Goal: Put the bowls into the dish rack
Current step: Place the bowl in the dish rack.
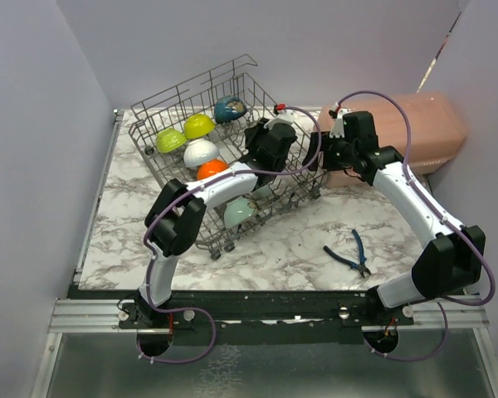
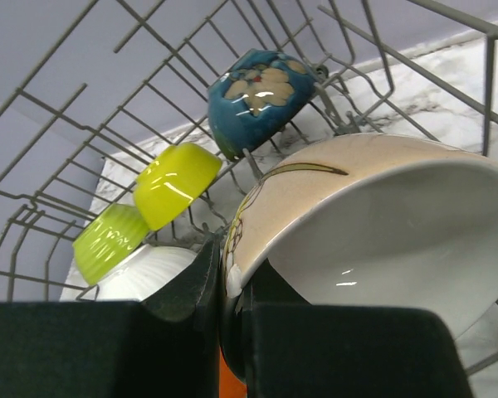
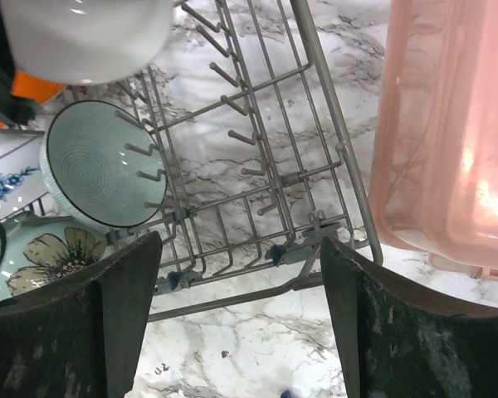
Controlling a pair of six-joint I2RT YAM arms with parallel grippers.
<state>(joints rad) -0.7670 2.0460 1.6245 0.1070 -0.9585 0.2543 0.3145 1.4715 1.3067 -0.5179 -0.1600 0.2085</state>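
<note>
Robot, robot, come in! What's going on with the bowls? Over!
Left jaws shut on beige bowl, in dish rack. Right jaws open, empty, above rack's edge. Pink box close beside them.

Free: dish rack (image 1: 174, 104) right tines bare | Blocked: bowls (image 1: 198, 126) fill left rows, pink box (image 1: 432, 124) just beside right wall

My left end effector (image 2: 228, 308) is clamped on the rim of a beige bowl (image 2: 373, 186), inside the dish rack (image 2: 489, 99). Behind: 1 blue bowl (image 2: 257, 95), 2 lime bowls (image 2: 176, 181), 1 white ribbed bowl (image 2: 145, 274) btm-left.
</note>
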